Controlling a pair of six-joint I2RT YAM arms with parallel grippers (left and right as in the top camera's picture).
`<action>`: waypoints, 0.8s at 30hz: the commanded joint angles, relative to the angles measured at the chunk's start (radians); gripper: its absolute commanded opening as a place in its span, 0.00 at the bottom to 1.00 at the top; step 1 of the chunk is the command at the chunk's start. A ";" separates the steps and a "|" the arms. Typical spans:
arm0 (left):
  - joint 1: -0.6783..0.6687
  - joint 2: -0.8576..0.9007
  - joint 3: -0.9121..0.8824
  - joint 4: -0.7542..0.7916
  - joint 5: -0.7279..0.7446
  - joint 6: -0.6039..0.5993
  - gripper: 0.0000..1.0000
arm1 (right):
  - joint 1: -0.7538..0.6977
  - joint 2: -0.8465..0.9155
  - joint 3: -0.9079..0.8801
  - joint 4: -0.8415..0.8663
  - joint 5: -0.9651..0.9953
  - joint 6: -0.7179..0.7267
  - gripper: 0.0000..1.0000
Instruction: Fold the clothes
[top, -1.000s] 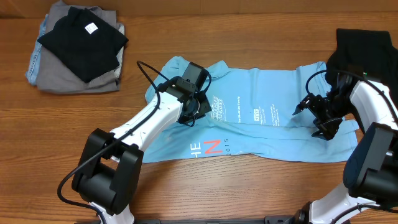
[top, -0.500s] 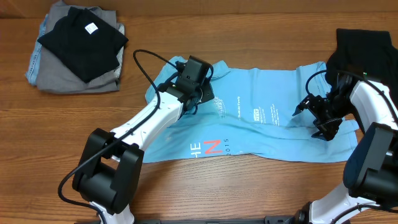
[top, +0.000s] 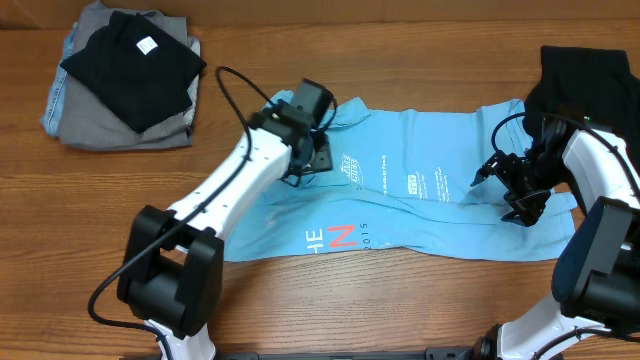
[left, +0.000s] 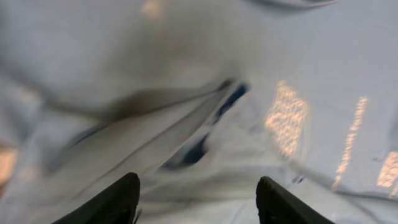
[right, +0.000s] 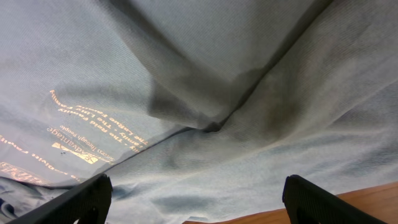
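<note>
The shirt (top: 440, 135) lies spread across the middle of the table (top: 420, 305), its length running from 9 to 3 o'clock. Small white print (top: 385, 175) shows near its centre. Large white and coral letters (top: 335, 238) show on a strip along its 6 o'clock edge.

The left jaws are over the shirt's 10 o'clock corner. In the left wrist view their dark tips (left: 115, 200) stand wide apart with wrinkled, blurred cloth between them, and we see nothing gripped.

The right jaws are at the shirt's 3 o'clock end. In the right wrist view they are also spread wide, tips (right: 78, 200) low over creased fabric, holding nothing.

A folded pile (top: 120, 75) of grey and black clothes sits at the table's 10 o'clock. A dark garment (top: 590, 70) lies at 2 o'clock.
</note>
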 joint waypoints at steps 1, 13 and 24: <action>0.066 -0.012 0.037 -0.102 -0.011 -0.079 0.66 | 0.004 -0.012 0.019 0.009 0.013 -0.003 0.92; 0.126 -0.005 -0.147 -0.014 0.140 -0.117 0.64 | 0.004 -0.012 0.019 0.002 0.013 -0.003 0.92; 0.176 -0.005 -0.190 -0.011 0.102 -0.092 0.63 | 0.004 -0.012 -0.003 0.010 0.020 -0.003 0.92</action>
